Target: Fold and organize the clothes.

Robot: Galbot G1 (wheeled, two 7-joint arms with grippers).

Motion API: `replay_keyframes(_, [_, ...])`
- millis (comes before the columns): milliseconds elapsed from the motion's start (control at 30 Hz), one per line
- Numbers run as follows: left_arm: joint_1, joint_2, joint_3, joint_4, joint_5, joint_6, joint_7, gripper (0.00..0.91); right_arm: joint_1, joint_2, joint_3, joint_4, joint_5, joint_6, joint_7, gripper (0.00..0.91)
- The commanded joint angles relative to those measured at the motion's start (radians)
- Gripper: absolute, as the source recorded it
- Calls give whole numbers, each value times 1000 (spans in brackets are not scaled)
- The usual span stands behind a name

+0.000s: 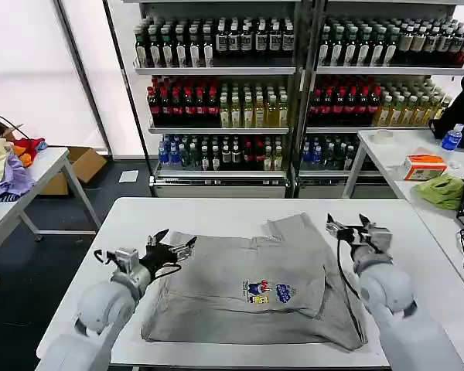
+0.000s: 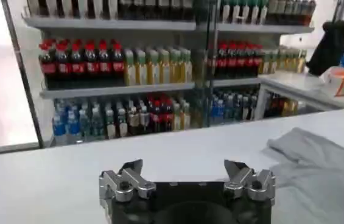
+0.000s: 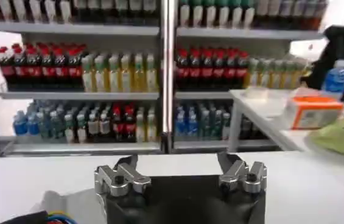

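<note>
Grey T-shirt (image 1: 247, 290) lying flat at table (image 1: 139, 212) centre, soft, light and limp, best pinched at hems or sleeve edges: left claw (image 1: 170, 251) open at its 9 o'clock edge, right claw (image 1: 354, 226) open at 2 o'clock, both empty.

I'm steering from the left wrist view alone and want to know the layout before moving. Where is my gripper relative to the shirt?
Observer: The left gripper hangs open at the left edge of the grey T-shirt.
Operator: How is the shirt lying?
Observer: Spread on the white table, chest print up, one sleeve folded over near the far edge.
Operator: And the other arm?
Observer: The right gripper is open at the shirt's right edge.
</note>
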Motion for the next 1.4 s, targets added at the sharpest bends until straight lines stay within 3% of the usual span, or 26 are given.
replay_keyframes(33, [-179,31,83,274,-8,17,8,907,184,72,-122,-261,9,-8,-20,907])
replay_keyframes(400, [-225,-16,104,356,22,8,12,907,262,177,-103,-449,-49,-7,-52,907])
replay_keyframes(1367, [-236,-40,105,433,17,-11,19,907,244,208,-93,-511,-99,-3,-62,907])
replay_keyframes(1400, [-235,-40,105,435,18,-11,19,715,240,208,-95,-509,-99,-3,-63,907])
